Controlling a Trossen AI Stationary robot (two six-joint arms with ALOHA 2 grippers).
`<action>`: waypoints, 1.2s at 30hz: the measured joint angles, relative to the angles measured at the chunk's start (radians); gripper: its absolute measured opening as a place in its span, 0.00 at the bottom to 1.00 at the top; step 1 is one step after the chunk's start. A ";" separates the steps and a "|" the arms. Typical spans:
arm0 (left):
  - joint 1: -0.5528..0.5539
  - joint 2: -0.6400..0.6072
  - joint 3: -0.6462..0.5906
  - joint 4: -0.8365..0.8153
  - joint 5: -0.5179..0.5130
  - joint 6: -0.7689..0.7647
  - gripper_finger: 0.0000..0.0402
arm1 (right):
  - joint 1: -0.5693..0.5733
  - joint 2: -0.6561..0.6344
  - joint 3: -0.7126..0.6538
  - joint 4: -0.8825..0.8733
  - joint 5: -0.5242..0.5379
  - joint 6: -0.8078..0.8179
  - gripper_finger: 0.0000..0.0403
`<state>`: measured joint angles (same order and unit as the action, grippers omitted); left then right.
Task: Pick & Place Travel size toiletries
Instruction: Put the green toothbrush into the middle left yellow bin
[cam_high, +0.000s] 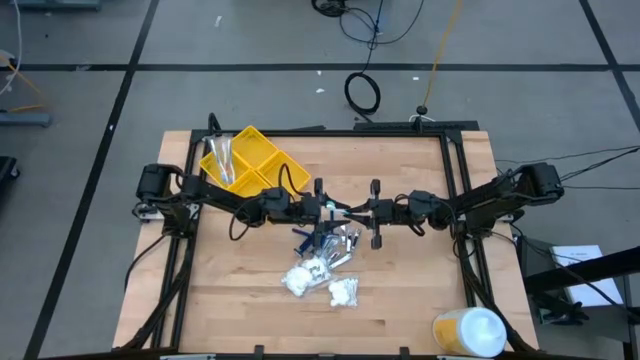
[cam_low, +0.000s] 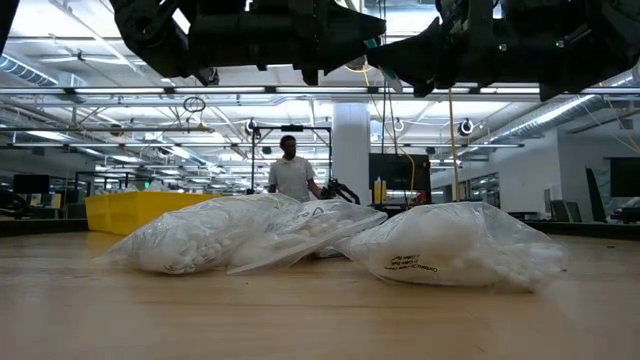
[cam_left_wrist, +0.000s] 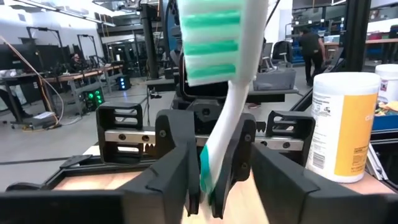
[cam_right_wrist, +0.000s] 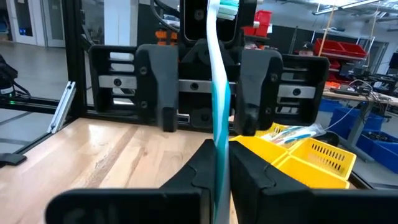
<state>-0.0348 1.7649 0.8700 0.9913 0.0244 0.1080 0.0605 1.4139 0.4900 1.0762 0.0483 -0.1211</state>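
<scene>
Two arms are reaching inward above the desk (cam_high: 400, 300), right end effector clamping one toothbrush and left end effector (cam_left_wrist: 205, 186) closing around it.

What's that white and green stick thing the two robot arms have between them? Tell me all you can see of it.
It looks like a toothbrush: a slim white plastic handle with teal-green grip stripes and a teal strip lower down. It is held in the air above the wooden table, over the pile of small packets. The left gripper is still closing on one end and the right gripper is shut on the other, the two facing each other. Its bristles cannot be made out.
</scene>
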 joint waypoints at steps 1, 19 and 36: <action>0.001 0.000 0.000 0.000 0.000 -0.003 0.35 | 0.000 0.000 0.000 -0.005 0.000 0.000 0.04; 0.026 -0.124 -0.002 -0.219 -0.135 -0.035 0.03 | -0.001 -0.001 0.002 -0.101 0.026 0.053 0.36; 0.170 -0.693 -0.226 -0.988 -0.752 -0.405 0.03 | -0.001 0.000 0.000 -0.149 0.054 0.075 0.71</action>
<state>0.1356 1.0714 0.6443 0.0038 -0.7274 -0.2965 0.0595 1.4136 0.4904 0.9274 0.1024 -0.0460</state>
